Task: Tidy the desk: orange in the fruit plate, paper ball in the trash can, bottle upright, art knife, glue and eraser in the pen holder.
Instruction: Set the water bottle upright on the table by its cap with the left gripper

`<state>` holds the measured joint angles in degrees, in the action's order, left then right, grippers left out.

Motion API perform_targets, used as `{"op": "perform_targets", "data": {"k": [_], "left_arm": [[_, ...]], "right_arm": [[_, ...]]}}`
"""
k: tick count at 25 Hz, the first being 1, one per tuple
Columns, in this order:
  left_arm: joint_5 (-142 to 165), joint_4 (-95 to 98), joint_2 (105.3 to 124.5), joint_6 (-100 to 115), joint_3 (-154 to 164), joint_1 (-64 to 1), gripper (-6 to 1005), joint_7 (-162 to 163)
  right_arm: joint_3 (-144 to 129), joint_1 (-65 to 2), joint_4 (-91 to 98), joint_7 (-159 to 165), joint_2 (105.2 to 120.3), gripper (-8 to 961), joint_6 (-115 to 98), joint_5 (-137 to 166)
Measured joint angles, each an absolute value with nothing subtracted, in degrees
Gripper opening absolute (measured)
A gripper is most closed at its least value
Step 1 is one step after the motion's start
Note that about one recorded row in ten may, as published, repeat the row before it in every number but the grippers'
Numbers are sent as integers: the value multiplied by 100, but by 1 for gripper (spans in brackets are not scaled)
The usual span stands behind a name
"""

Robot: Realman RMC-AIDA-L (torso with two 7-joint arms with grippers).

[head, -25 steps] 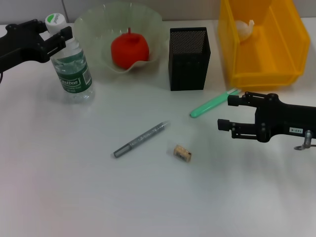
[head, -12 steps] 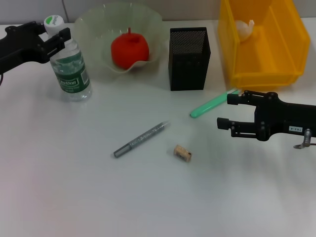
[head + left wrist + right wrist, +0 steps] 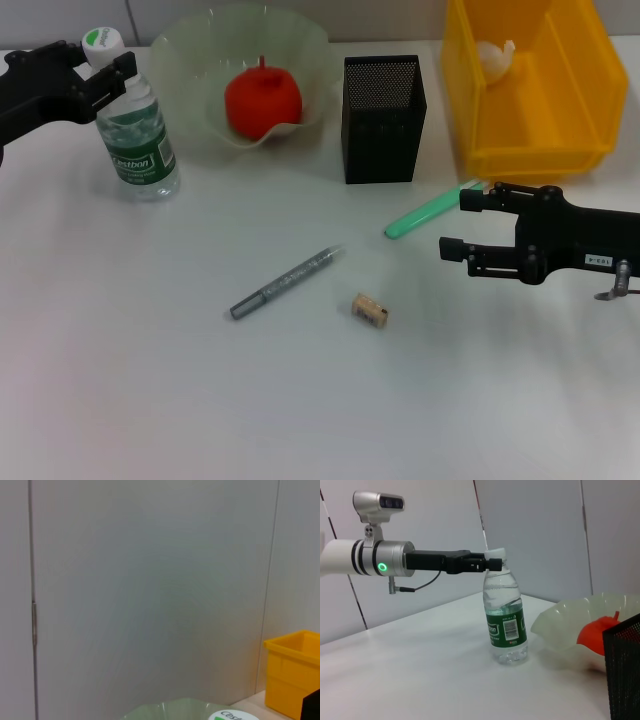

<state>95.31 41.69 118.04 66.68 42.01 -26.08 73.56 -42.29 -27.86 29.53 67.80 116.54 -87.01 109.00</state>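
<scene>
Now that my left pincer (image 3: 108, 62), clamped on its neck, has tipped the clear green-labelled plastic bottle (image 3: 135, 135) nearly vertical, upright step's almost done.

1. The bottle (image 3: 134, 130) is standing at the table's (image 3: 150, 400) far left, with the left gripper (image 3: 98, 68) sitting around its neck.
2. The fruit plate (image 3: 190, 60) is sitting just right of the bottle, with the orange (image 3: 262, 100) lying in it.
3. The pen holder (image 3: 381, 118) is standing right of the plate, and the trash can (image 3: 530, 90) right of that, with a paper ball (image 3: 493, 55) lying inside.
4. A pen-like stick (image 3: 285, 281) and the eraser (image 3: 370, 310) are lying in front of the pen holder.
5. A flat tool (image 3: 430, 210) is lying in front of the can, beside the right gripper (image 3: 458, 226).
</scene>
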Motion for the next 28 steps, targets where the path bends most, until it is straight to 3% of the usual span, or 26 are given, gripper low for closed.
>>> {"op": "perform_targets", "data": {"k": [14,19,24,28], "left_arm": [[9461,4113,11812,6583,4201,-2618,451,7304],[9448,4113,11812,6601,4201,-2617,672,7304],[9237,4151,11768,6757,4202,-2582,799,7366],[8248,4188,11534,7423,4193,-2384,837,7474]], "right_arm": [[-4227,-2796,2953,6803,11654,764,-8692,10889],[-4233,-2796,2953,6803,11654,764,-8693,10889],[-4243,-2808,2953,6802,11654,763,-8692,10891],[-4241,-2815,2953,6802,11654,763,-8692,10887]]}}
